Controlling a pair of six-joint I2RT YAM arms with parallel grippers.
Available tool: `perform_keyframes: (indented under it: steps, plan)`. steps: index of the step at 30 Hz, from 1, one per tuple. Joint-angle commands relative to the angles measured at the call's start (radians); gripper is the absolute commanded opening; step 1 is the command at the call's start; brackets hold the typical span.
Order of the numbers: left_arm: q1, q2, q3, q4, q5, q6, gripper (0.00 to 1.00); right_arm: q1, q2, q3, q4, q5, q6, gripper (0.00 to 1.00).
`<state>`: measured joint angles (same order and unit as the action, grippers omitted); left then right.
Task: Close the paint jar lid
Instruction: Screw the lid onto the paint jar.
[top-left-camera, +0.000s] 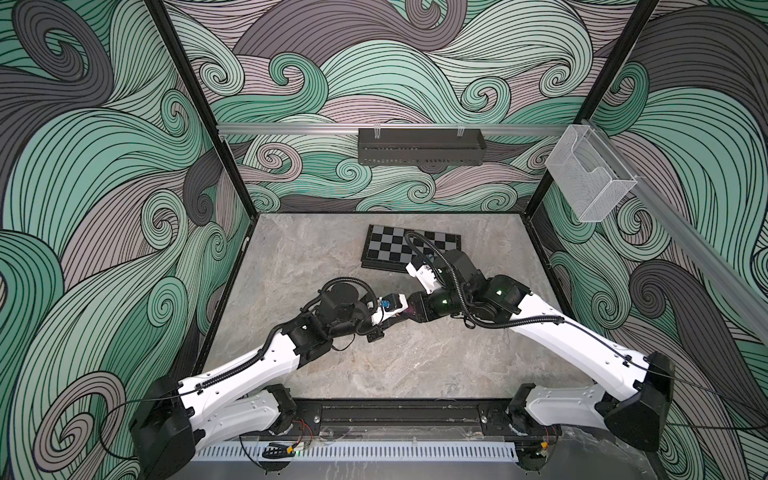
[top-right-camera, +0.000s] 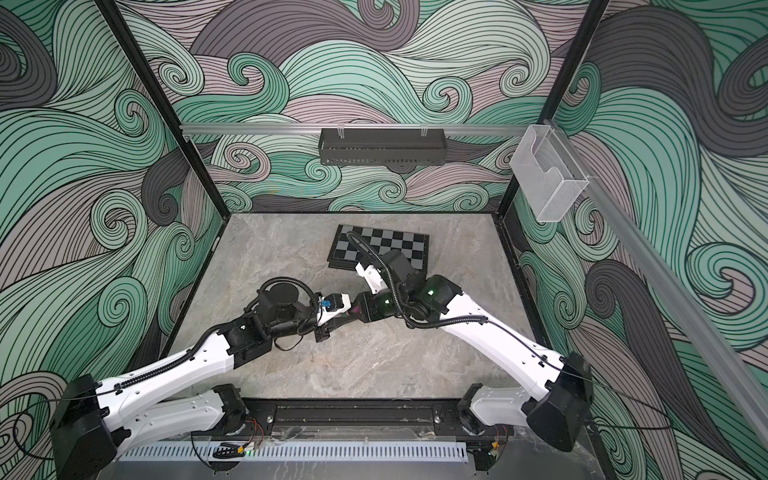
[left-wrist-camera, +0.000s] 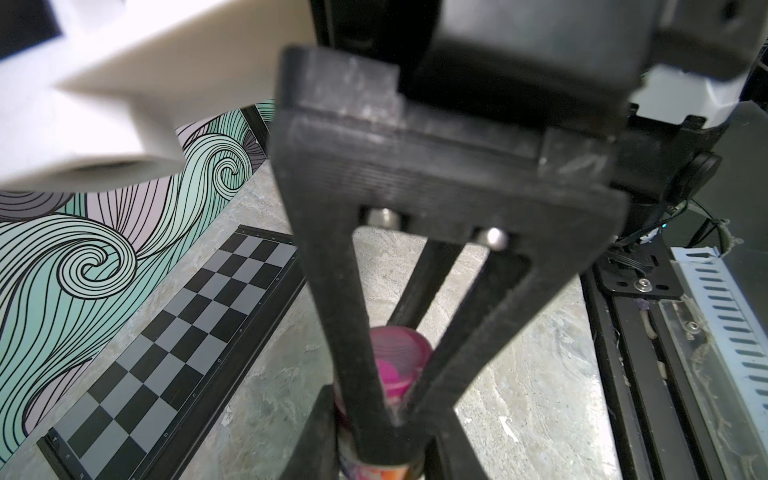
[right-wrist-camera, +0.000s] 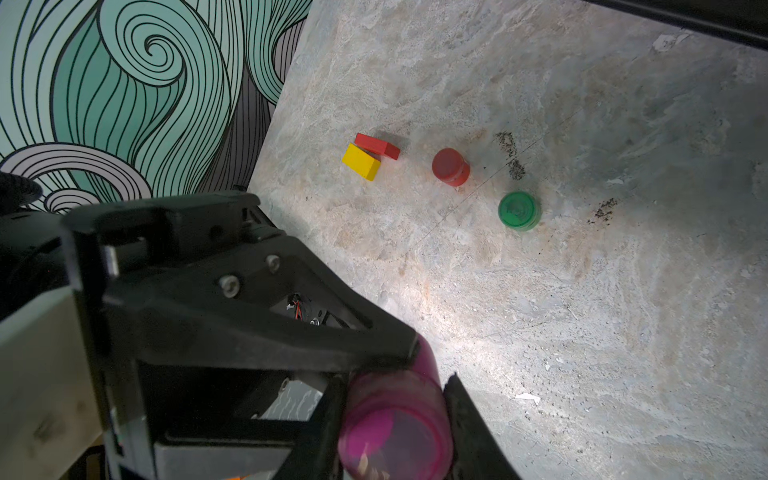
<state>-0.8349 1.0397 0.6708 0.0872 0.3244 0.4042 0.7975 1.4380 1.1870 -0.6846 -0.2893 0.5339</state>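
With my left gripper (left-wrist-camera: 381, 446) clamped on the paint jar (left-wrist-camera: 374, 471) over the middle of the table (top-left-camera: 374, 365) and my right gripper (right-wrist-camera: 392, 401) pinched on its pink lid (left-wrist-camera: 401, 353), I judge I should press the lid straight along the jar, then turn gently without tilting.

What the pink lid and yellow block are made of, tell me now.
Pink lid: likely plastic, translucent and glossy; darker magenta shows through its wall. Yellow block: probably painted wood, though plastic is possible; flat opaque colour, crisp edges, dull sheen.
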Motion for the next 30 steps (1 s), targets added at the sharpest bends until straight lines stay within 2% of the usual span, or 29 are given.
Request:
perform_keyframes:
  steps: [1, 4, 7, 9, 12, 18, 21, 30]
  plan:
    - [-0.008, 0.011, 0.047, 0.015, -0.008, 0.017, 0.04, 0.005, 0.021, 0.034, 0.02, 0.01, 0.019, 0.25]
    - [-0.008, 0.014, 0.048, 0.014, -0.017, 0.006, 0.11, 0.005, 0.016, 0.034, 0.02, 0.018, 0.014, 0.15]
    - [-0.009, 0.012, 0.046, 0.007, -0.031, 0.005, 0.25, 0.003, 0.006, 0.031, 0.017, 0.033, -0.002, 0.09]
    - [-0.009, 0.008, 0.045, -0.007, -0.049, 0.005, 0.37, -0.002, -0.006, 0.026, 0.015, 0.048, -0.015, 0.06]
    - [-0.008, -0.005, 0.044, -0.037, -0.075, 0.013, 0.51, -0.017, -0.017, 0.023, -0.001, 0.061, -0.035, 0.04]
    - [-0.009, -0.009, 0.046, -0.038, -0.086, -0.001, 0.66, -0.024, -0.004, 0.041, -0.035, 0.067, -0.058, 0.04]
    - [-0.01, -0.004, 0.048, -0.013, -0.066, -0.014, 0.7, -0.023, 0.014, 0.051, -0.047, 0.06, -0.063, 0.04]
    - [-0.015, 0.028, 0.057, 0.011, -0.025, -0.019, 0.69, -0.018, 0.034, 0.07, -0.064, 0.057, -0.065, 0.05]
